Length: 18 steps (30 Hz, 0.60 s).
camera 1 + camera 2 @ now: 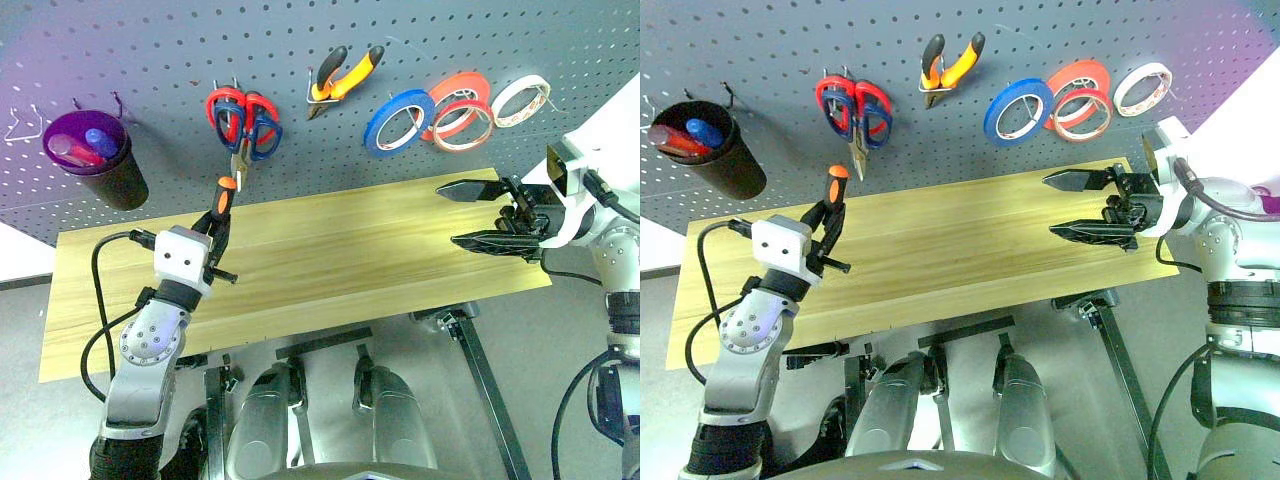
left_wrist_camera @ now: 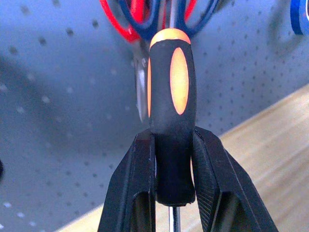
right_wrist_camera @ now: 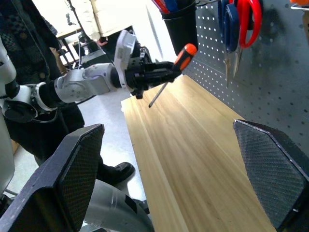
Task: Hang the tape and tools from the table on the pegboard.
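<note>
Spanning the background, the dark grey pegboard (image 1: 150,60) carries nearly all the items. Below it stands the table (image 1: 330,260) of light yellowish wood, its top bare.

On the board, at the robot's far left, a dark cup (image 1: 95,160) hangs with red and blue objects inside it. Next come two pairs of scissors on neighbouring hooks — the scissors with red handles (image 1: 226,115) and the scissors with dark blue handles (image 1: 264,130) — overlapping each other, blades pointing down. The pliers (image 1: 343,80), with orange-and-black handles, hang tilted further right. Then follow the blue roll (image 1: 398,122), the thicker red roll (image 1: 458,98), the tape (image 1: 463,126) with its thin pale red rim lying partly over that red roll, and a white roll (image 1: 521,100).

The left gripper (image 1: 218,228) is clamped on the screwdriver (image 1: 226,192), gripping the lower part of the dark handle; the orange end points up toward the board, just below the scissor blades, and the shaft (image 3: 158,94) slants down, clear of the tabletop. The right gripper (image 1: 478,214) hovers above the table's right end — fingers spread wide and level, pointing left, holding nothing.
</note>
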### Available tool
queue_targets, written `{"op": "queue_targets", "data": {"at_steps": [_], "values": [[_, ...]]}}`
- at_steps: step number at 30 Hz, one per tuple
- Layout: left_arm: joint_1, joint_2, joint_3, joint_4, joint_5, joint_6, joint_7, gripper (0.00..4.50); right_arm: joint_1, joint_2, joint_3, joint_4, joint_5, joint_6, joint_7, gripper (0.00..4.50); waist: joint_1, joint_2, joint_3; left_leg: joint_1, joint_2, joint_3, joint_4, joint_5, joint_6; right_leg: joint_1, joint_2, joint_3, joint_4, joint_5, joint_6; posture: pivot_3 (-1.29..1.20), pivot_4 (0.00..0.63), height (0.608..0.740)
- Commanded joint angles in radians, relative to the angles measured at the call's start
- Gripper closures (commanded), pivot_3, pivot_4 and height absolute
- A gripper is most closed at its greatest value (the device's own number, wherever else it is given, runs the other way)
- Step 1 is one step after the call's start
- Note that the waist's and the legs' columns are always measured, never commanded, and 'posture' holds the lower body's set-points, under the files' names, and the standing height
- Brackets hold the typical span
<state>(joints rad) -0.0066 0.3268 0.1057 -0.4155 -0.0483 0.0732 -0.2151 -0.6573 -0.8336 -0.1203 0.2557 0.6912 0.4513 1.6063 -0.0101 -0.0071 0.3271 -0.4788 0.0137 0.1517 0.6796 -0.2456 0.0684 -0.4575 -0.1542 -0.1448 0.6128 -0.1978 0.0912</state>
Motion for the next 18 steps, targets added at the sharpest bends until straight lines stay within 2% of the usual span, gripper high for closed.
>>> {"op": "queue_targets", "data": {"at_steps": [1, 12, 18], "values": [[-0.004, 0.004, 0.035, -0.08, -0.001, -0.02, 0.009, 3.83, -0.032, -0.02, -0.003, 0.015, 0.008, -0.02, 0.008, 0.0, 0.0, 0.0, 0.0, 0.0, 0.0, 0.0, 0.0, 0.0, 0.0, 0.0, 0.0, 0.0, 0.0, 0.0, 0.0, 0.0, 0.231, 0.723], [-0.122, 0.028, 0.099, -0.18, -0.029, 0.083, 0.016, 3.83, -0.063, -0.017, 0.003, 0.051, 0.096, -0.025, 0.008, 0.0, 0.022, 0.0, -0.009, 0.0, 0.0, 0.002, 0.003, 0.002, 0.003, 0.002, 0.003, 0.0, 0.001, 0.002, 0.002, 0.04, 0.193, 0.723], [-0.247, 0.07, 0.153, -0.214, -0.063, 0.168, 0.018, 3.83, -0.052, -0.029, 0.0, 0.066, 0.144, -0.031, 0.008, 0.0, 0.028, 0.0, -0.016, 0.0, 0.0, 0.003, 0.005, 0.002, 0.004, 0.003, 0.004, -0.001, 0.002, 0.003, 0.004, 0.04, 0.172, 0.723]]}}
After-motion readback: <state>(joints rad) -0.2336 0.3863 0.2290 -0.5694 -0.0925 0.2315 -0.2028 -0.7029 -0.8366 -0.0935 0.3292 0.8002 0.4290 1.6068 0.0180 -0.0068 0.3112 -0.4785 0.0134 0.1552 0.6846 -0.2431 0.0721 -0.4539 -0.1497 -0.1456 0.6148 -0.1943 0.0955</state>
